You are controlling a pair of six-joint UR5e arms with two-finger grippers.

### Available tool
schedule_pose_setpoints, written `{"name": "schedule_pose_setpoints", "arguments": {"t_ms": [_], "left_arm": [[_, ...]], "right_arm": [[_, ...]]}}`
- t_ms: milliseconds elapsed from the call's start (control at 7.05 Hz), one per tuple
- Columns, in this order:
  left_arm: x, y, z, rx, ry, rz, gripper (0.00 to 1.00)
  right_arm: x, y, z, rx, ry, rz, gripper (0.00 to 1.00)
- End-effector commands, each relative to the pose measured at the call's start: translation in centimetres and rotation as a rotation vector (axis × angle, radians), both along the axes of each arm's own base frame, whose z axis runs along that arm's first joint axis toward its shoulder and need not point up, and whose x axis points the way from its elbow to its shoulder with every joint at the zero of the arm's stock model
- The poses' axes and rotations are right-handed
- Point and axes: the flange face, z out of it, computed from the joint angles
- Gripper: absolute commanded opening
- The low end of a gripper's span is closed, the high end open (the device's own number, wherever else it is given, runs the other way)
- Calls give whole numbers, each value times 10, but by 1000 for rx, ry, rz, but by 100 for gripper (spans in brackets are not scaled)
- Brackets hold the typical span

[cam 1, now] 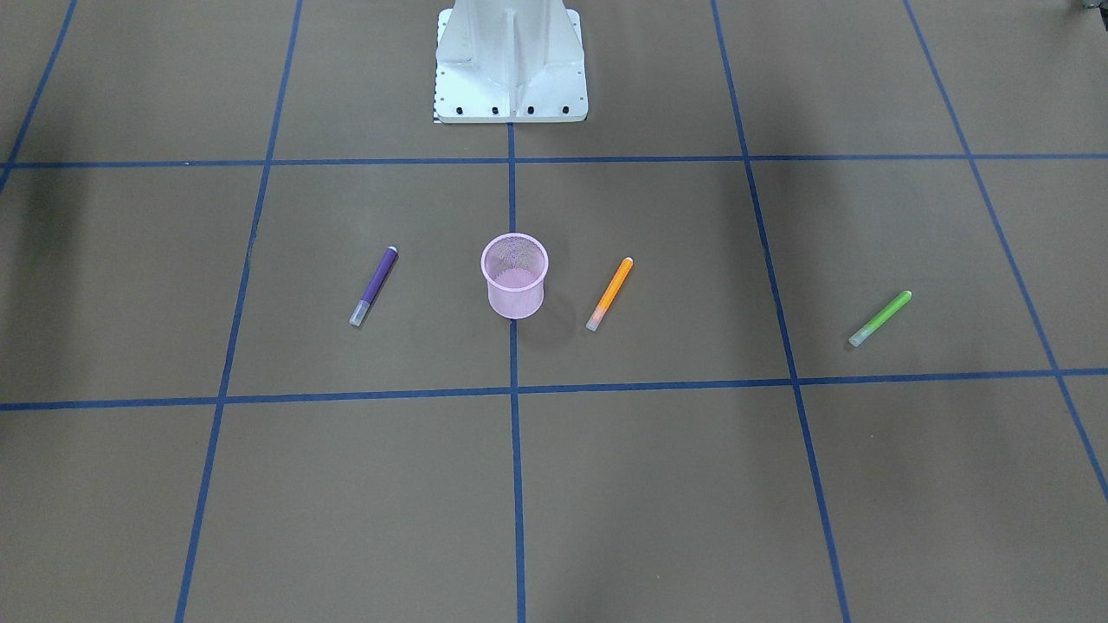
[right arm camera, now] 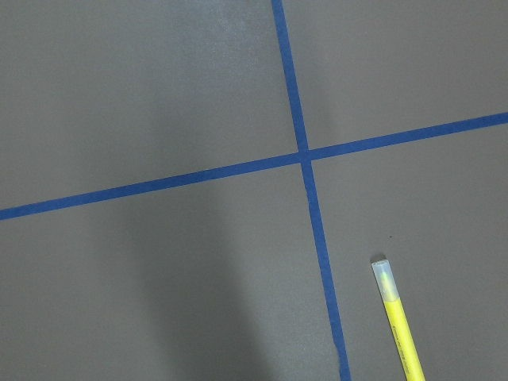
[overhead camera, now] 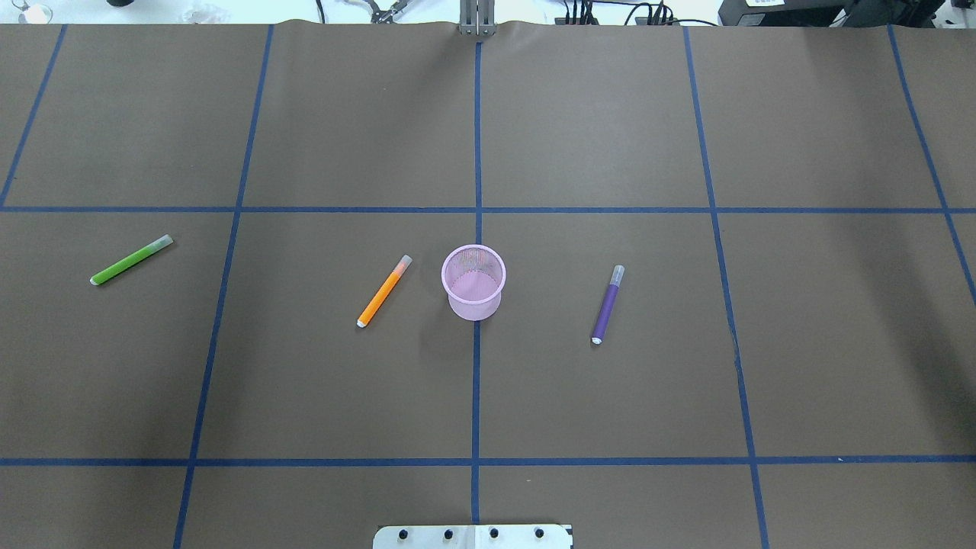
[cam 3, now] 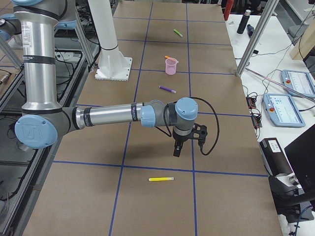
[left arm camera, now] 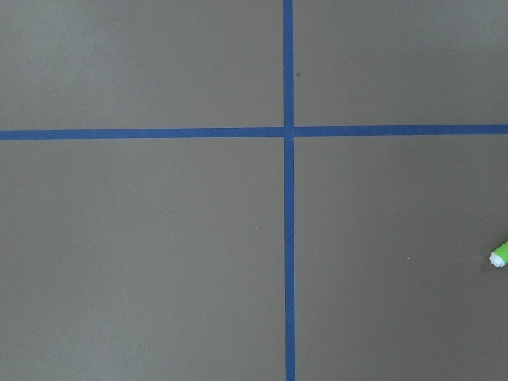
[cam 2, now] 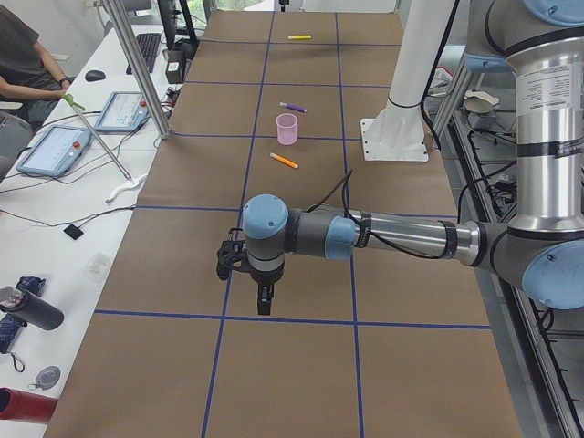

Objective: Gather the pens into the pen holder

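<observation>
Cup (overhead camera: 474,306) mid-desk, between orange pen (overhead camera: 384,292) and purple pen (overhead camera: 608,305).
Yellow pen (cam 3: 161,179) near right claw (cam 3: 176,151); its opening: wide; left claw (cam 2: 265,306) opening: can't tell.

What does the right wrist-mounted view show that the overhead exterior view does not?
Only the right wrist-mounted view shows the yellow pen, lying near a crossing of tape lines. Only the overhead exterior view shows the pen holder, upright, with the orange pen and green pen lying to its left and the purple pen to its right. Both show the brown table with blue tape lines.
</observation>
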Motion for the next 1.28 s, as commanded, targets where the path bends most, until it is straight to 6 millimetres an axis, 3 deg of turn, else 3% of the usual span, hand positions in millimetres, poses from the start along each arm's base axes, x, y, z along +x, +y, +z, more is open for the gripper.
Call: {"name": "schedule_pose_setpoints", "arguments": {"t_ms": [0, 284, 568, 710, 851, 993, 1135], "left_arm": [[4, 1, -2, -7, 47, 3, 100], [4, 1, 0, -12, 47, 1, 100], [4, 1, 0, -12, 47, 1, 100], [4, 1, 0, -12, 46, 3, 100], [4, 1, 0, -12, 46, 3, 100], [4, 1, -1, -11, 46, 3, 100], [4, 0, -2, -8, 46, 3, 100]], "right_arm": [[-2, 2, 13, -17, 1, -10, 100], [-9, 3, 16, -18, 9, -27, 100], [-43, 5, 24, -38, 12, -94, 100], [-67, 1, 15, -15, 14, -142, 100], [-73, 3, 13, 0, 39, -161, 100], [-69, 13, 31, 63, 48, -171, 100], [-66, 18, 66, 127, 72, -174, 100]]}}
